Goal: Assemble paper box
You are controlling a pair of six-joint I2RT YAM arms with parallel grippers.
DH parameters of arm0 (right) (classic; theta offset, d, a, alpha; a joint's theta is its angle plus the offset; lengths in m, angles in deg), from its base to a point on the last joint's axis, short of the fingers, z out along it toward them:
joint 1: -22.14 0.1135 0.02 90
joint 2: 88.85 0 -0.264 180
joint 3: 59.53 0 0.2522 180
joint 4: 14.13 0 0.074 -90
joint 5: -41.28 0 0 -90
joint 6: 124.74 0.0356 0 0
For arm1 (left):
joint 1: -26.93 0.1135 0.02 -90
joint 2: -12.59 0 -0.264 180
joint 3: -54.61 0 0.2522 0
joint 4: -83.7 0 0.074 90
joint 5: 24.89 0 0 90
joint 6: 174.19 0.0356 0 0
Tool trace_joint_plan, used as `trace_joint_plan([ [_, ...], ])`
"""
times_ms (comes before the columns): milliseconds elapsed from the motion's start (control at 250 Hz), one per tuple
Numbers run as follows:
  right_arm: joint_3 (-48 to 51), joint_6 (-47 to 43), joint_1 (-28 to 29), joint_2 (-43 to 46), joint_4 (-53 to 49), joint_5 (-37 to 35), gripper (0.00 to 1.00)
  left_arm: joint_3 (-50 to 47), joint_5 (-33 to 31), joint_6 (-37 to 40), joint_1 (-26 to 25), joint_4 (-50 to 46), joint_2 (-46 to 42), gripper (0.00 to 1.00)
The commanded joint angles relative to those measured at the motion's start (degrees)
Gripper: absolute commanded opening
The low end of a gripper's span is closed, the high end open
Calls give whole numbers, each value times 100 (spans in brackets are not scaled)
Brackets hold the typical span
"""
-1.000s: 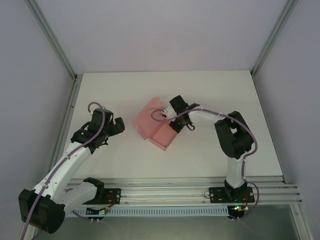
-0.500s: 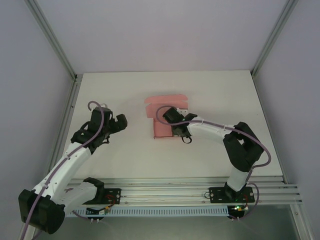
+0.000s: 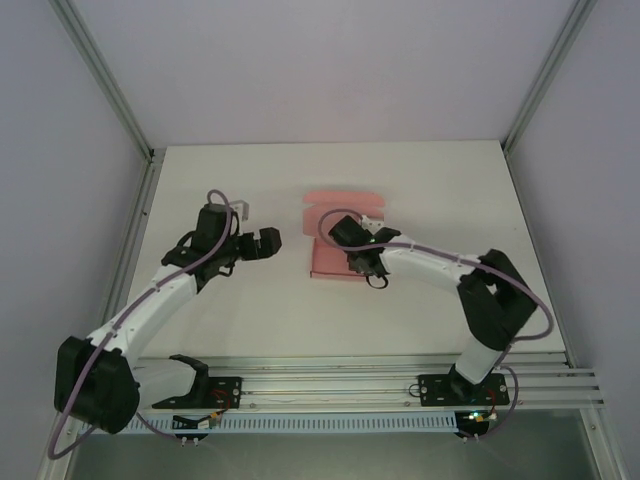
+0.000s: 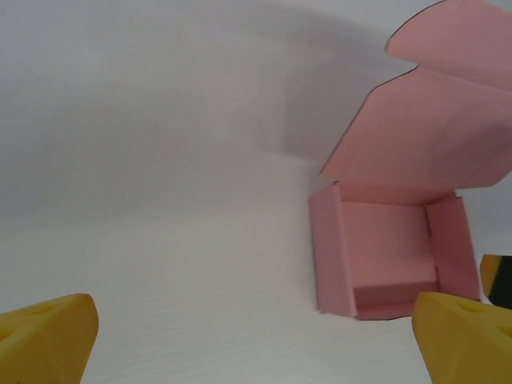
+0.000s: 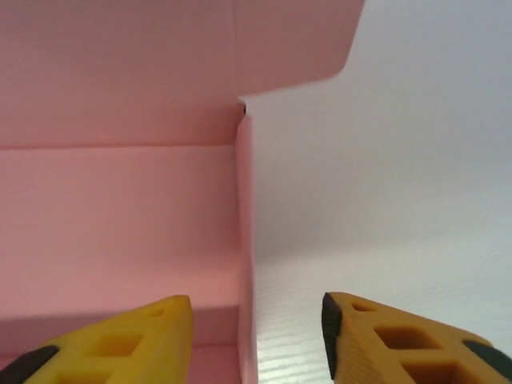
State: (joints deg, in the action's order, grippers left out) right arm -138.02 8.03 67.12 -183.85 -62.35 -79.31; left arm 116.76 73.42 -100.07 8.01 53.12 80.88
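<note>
Plain pink paper box (image 3: 325,262), plain white table (image 3: 250,315).

Pink paper box (image 3: 328,258) (image 4: 392,248) (image 5: 120,200) of thin card, partly folded. Sits flat on the white bench (image 3: 250,320), about mid-depth, a little right of centre. Shallow rectangular tray with low side walls raised. Lid flap open, hinged at the far edge, rounded tab at its end.
</note>
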Motion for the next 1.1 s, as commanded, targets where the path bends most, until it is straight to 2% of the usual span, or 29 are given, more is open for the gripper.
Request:
trace_joint_plan([
  [0, -3, -767, -269, 591, -24, 141, 61, 398, 581, 667, 32, 426, 430, 100],
  [84, 27, -1330, -761, 834, 159, 481, 68, 739, 708, 933, 30, 445, 932, 100],
  [192, -95, -2459, -1421, 883, 565, 1622, 71, 1323, 1032, 1325, 29, 312, 1682, 99],
  [236, -213, -3060, -1641, 809, 668, 2221, 71, 1620, 1242, 1530, 35, 196, 2024, 96],
  [383, -1024, -4283, -2027, 81, 362, 2757, 64, 2641, 1931, 2335, 22, -477, 3015, 88],
  [539, -1877, -4745, -2338, -620, 15, 3102, 62, 3648, 2069, 2997, 8, -1326, 3833, 77],
  [659, -2112, -5150, -2370, -848, -87, 3275, 62, 4203, 2434, 3382, -11, -1926, 4315, 73],
  [899, -2107, -5322, -2396, -994, -140, 4040, 52, 4305, 2695, 3501, -120, -1940, 4502, 59],
  [1002, -2069, -5271, -2396, -994, -166, 4197, 44, 4242, 2613, 3456, -198, -1837, 4423, 47],
  [1094, -2051, -5243, -2392, -952, -195, 4098, 34, 4180, 2454, 3464, -281, -1791, 4310, 32],
])
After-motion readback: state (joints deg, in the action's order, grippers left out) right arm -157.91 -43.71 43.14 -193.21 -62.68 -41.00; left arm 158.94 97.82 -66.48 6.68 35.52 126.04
